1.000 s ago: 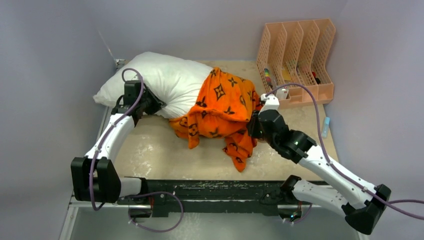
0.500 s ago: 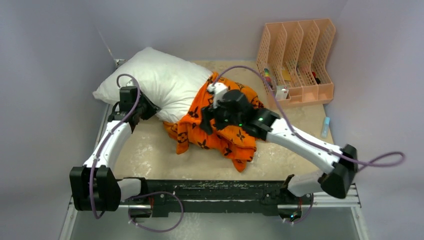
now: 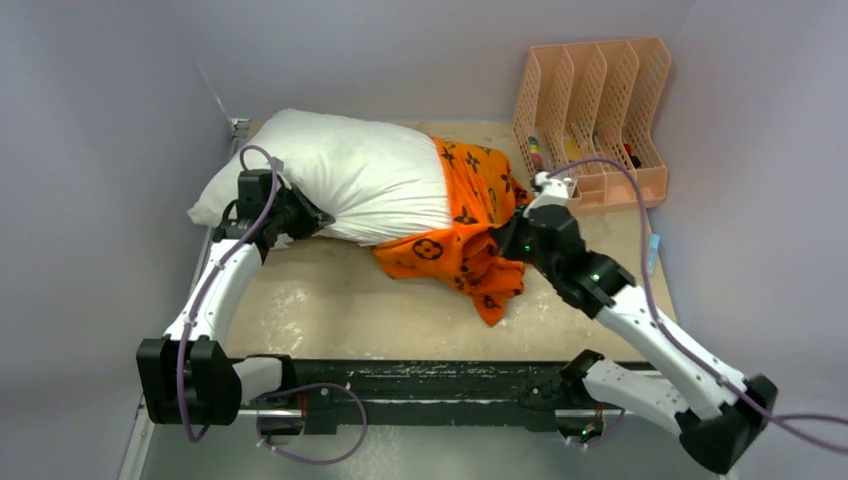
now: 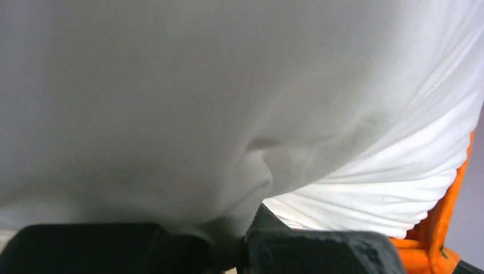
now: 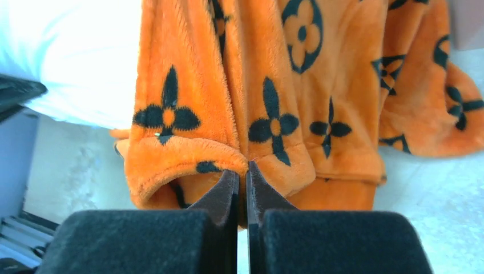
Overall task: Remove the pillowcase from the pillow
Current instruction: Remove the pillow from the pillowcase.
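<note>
Pinching a fold of the plump plain white fabric pillow between the tight-closed jaws of the left gripper; nipping the hem of the bright-orange plush flower-printed pillowcase at the pressed-together tips of the right gripper.

R gripper: black jaws pressed together, tips nipping the case at its lower hem, right where a crease runs up. Case is orange plush w/ black flower prints, bunched in folds across most of the view. White pillow top left, case edge lying over it. Pale table shows bottom right & bottom left, under the hanging hem.
</note>
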Motion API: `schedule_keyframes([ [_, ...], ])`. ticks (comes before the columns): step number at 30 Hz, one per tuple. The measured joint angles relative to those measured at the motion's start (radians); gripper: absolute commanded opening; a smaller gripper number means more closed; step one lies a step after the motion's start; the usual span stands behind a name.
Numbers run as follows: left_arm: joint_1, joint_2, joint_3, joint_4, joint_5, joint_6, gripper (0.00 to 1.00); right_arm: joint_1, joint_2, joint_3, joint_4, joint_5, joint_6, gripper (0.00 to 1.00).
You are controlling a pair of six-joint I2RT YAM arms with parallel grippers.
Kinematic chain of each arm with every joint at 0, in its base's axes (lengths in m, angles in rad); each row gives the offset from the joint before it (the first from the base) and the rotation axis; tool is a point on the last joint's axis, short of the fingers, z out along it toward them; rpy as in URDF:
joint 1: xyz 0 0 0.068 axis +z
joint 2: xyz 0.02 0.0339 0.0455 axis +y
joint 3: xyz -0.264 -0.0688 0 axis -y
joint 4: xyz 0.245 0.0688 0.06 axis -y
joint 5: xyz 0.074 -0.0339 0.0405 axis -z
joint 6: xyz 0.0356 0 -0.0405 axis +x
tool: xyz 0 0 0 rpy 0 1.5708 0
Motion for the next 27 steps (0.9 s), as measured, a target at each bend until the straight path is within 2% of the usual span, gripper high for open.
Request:
schedule_keyframes([
  [2,0.0,0.0,0.013,0.0,0.037,0.0,0.0,-0.044,-0.093,-0.001,-0.045,-0.002,0.019,0.0],
  [5,0.001,0.0,0.021,-0.002,0.071,0.001,0.0,-0.063,-0.104,0.003,-0.095,-0.047,0.011,0.01],
  [7,0.009,0.0,0.021,-0.007,0.071,0.005,0.0,-0.077,-0.053,0.012,-0.101,-0.106,-0.024,0.16],
  [8,0.015,0.0,0.021,-0.011,0.069,0.006,0.0,-0.086,-0.028,0.014,-0.092,-0.15,-0.047,0.3],
  [10,0.032,0.0,0.022,-0.024,0.055,0.01,0.0,-0.095,0.002,0.024,-0.084,-0.232,-0.086,0.5],
  [12,0.049,0.0,0.022,-0.032,0.027,0.024,0.0,-0.1,0.012,0.048,-0.086,-0.287,-0.124,0.61],
  [16,0.09,0.0,0.022,-0.041,-0.033,0.032,0.0,-0.042,0.039,0.156,-0.092,-0.288,-0.164,0.73],
  [21,0.096,0.0,0.022,-0.039,-0.05,0.032,0.0,0.236,0.091,0.213,-0.05,-0.177,-0.14,0.74],
  [24,0.096,0.0,0.022,-0.039,-0.05,0.032,0.0,0.328,0.119,0.182,-0.015,-0.151,-0.081,0.72],
  [27,0.096,0.0,0.023,-0.04,-0.05,0.032,0.0,0.443,0.17,0.159,0.014,-0.053,0.0,0.64],
])
